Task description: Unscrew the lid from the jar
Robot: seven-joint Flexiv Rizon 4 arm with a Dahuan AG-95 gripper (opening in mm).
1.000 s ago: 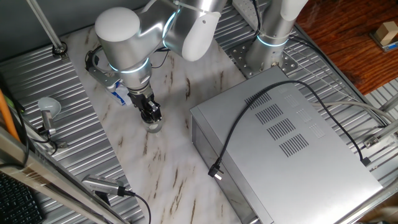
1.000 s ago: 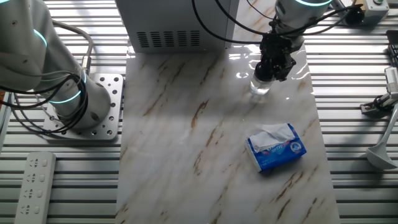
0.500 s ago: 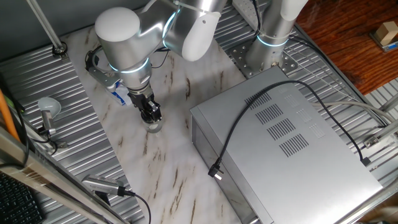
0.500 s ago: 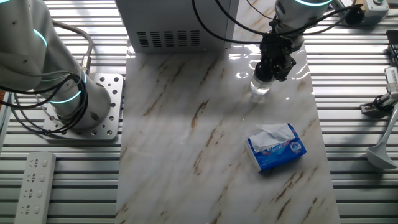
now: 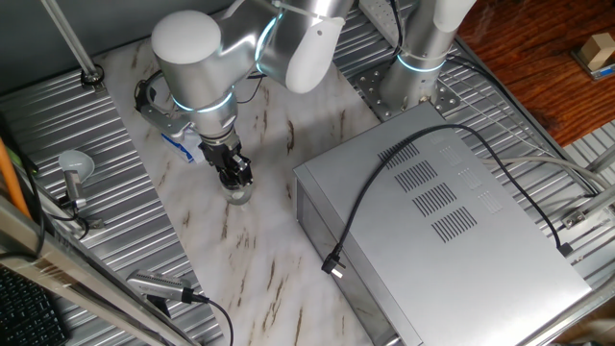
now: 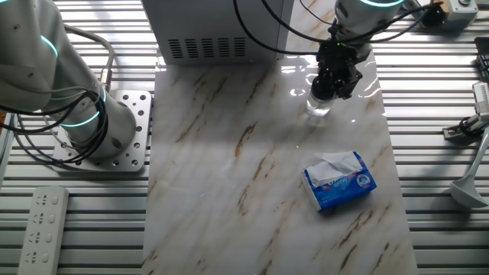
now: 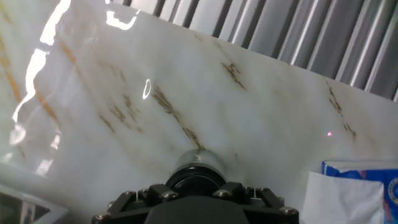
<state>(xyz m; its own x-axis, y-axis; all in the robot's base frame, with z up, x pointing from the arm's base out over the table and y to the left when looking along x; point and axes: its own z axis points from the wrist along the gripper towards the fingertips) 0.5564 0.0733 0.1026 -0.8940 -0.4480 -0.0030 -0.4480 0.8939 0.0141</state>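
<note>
Gripper [image 6: 335, 82] clamped down onto the lid [image 7: 198, 180] of the jar [image 6: 318, 108], which stands unrestrained on the counter [image 6: 252, 176] near the grey box [image 5: 452, 231]. Risk: jar may spin with the lid, or tip if twisted off-axis.

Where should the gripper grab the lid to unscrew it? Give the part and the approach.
Grip the lid by its round rim, coming straight down from above. The jar stands upright on the marble table, so the cap faces up, and the gripper sits directly over it.
</note>
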